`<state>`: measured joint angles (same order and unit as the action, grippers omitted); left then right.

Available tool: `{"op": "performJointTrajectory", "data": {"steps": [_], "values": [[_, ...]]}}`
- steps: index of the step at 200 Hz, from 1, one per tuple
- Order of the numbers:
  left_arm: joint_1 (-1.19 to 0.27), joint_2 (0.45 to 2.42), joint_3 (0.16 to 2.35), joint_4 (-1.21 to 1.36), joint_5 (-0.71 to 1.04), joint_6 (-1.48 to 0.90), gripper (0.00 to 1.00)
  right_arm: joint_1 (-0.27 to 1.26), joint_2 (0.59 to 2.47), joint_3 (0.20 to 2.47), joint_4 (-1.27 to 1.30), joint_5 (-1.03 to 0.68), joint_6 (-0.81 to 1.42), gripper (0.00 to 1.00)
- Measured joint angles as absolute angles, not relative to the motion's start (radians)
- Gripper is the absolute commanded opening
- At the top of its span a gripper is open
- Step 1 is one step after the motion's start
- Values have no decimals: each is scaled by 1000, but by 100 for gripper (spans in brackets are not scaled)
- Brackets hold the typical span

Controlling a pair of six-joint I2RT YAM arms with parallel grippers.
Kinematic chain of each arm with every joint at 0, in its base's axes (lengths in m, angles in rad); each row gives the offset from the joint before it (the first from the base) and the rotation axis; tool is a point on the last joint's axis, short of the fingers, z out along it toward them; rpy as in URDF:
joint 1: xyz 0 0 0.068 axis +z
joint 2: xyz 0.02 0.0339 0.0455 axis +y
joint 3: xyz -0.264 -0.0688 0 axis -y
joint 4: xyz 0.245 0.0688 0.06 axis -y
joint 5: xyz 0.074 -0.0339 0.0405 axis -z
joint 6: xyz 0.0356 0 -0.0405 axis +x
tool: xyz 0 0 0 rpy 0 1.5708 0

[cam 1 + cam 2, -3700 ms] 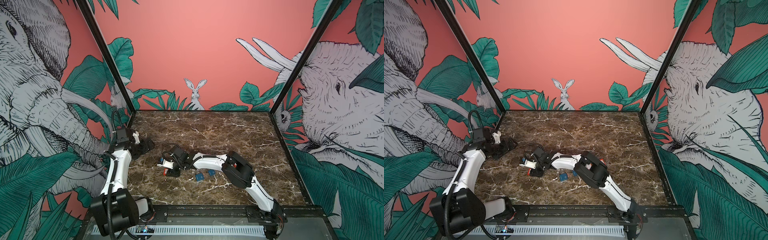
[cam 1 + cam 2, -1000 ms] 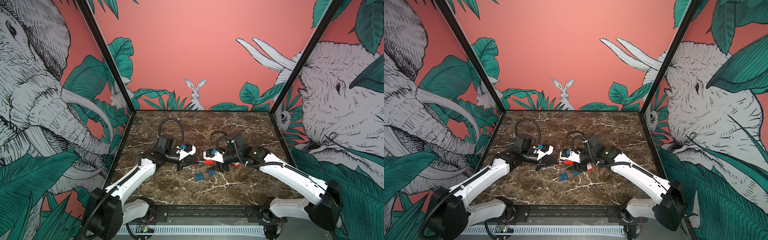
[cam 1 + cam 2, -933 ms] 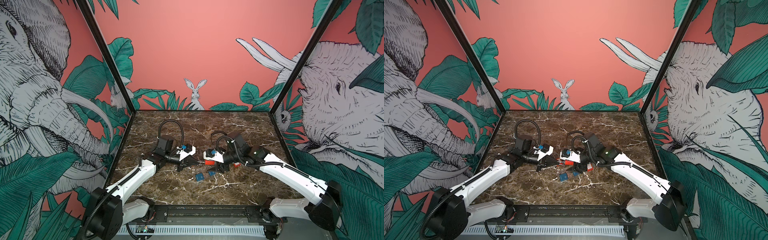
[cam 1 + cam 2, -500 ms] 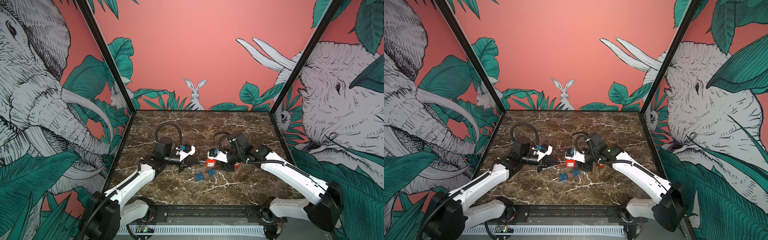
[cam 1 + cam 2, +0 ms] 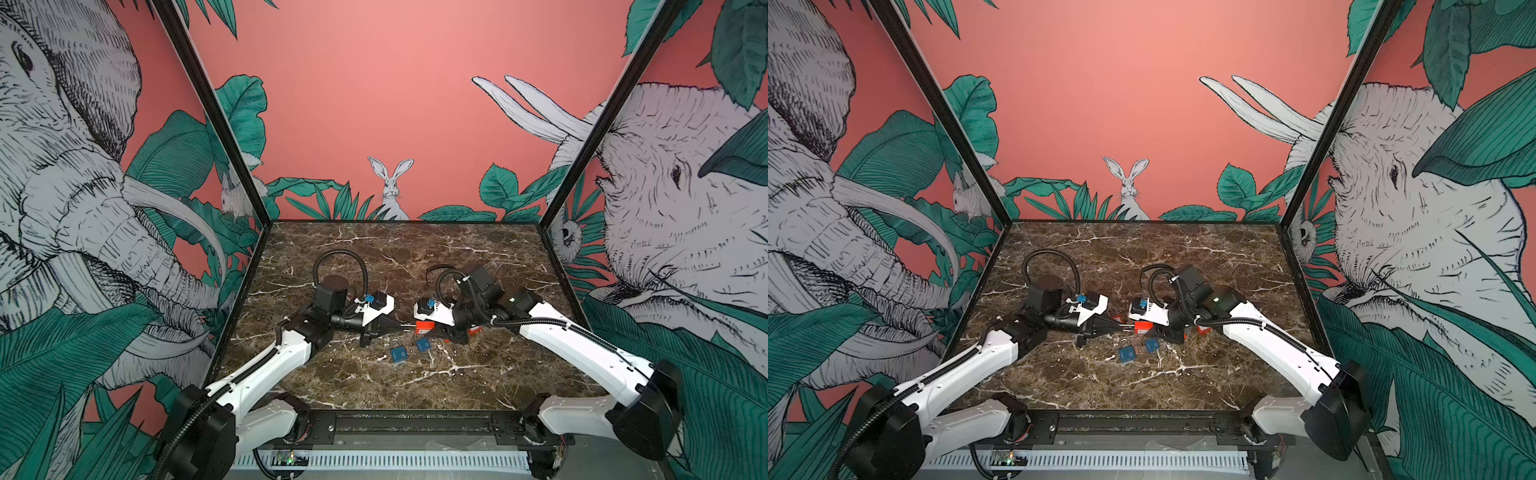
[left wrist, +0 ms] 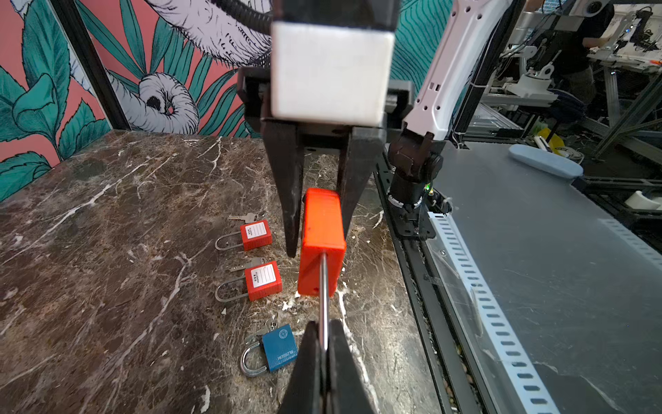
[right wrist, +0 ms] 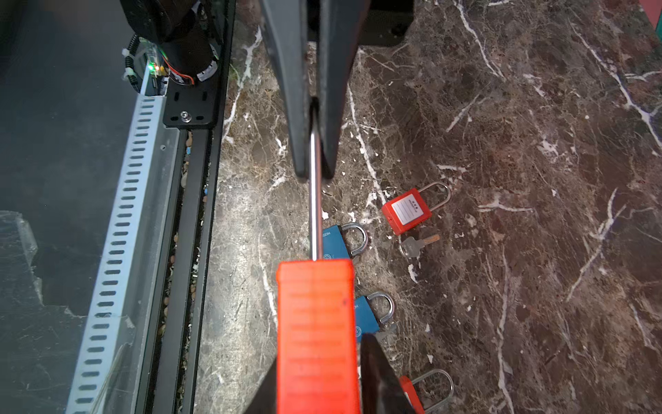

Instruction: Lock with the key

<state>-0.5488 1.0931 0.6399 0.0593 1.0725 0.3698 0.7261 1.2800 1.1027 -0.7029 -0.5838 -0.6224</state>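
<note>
**Item:** red padlock [image 7: 317, 333], hanging clear of the marble tabletop [image 5: 415, 257] btwn both arms, above the spare locks; we are logging it mid-hold.

**L gripper** [image 6: 324, 324]: pinching fully closed on the steel shackle [image 7: 315, 208] (seen edge-on, so it is reading as a thin rod).

**R gripper** [image 6: 318, 236]: jaws standing either side of the lock body; one is lying against it, the other is showing a sliver of gap in the left wrist view; we cannot tell whether it is clamping yet.

**Step, as we are reading it:** bracing the body in the R gripper w/ the shackle pinned by the L; key work not yet begun.

**Lying below:** labelled red padlock [image 6: 255, 234]; second labelled red padlock [image 6: 263, 280]; blue padlock [image 6: 279, 347]; loose key [image 7: 410, 246] just beside a red lock.

**Next move, as we are judging it:** R gripper is needing a firm, square clamp on the body before the L lets go; a key then has to be fetched, lined up w/ the keyway (which we are not seeing) and turned.
</note>
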Motion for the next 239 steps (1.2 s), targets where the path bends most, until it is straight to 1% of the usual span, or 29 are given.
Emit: {"op": "performJointTrajectory", "data": {"steps": [15, 38, 75, 106, 161, 181, 194, 204, 207, 218, 239], "values": [[-556, 1085, 640, 63, 1064, 374, 0, 726, 1283, 1114, -721, -596, -626, 18], [-579, 1079, 640, 64, 1039, 390, 0, 724, 1285, 1118, -740, -617, -631, 15], [-620, 1078, 640, 68, 985, 395, 0, 724, 1302, 1125, -758, -633, -637, 14], [-629, 1084, 638, 84, 977, 374, 0, 723, 1308, 1126, -754, -642, -639, 14], [-632, 1151, 601, 255, 997, 275, 0, 706, 1321, 1126, -754, -640, -629, 13], [-632, 1178, 599, 281, 1009, 255, 0, 701, 1329, 1127, -765, -639, -628, 14], [-632, 1193, 599, 290, 1014, 252, 0, 698, 1338, 1129, -776, -636, -628, 18], [-632, 1201, 599, 290, 1014, 253, 0, 698, 1343, 1133, -783, -627, -630, 23], [-633, 1201, 599, 290, 1013, 254, 0, 698, 1344, 1134, -785, -624, -632, 26], [-634, 1202, 600, 292, 1012, 263, 0, 699, 1344, 1139, -789, -612, -634, 42], [-641, 1203, 601, 298, 1016, 277, 0, 705, 1328, 1142, -758, -601, -643, 62]]}}
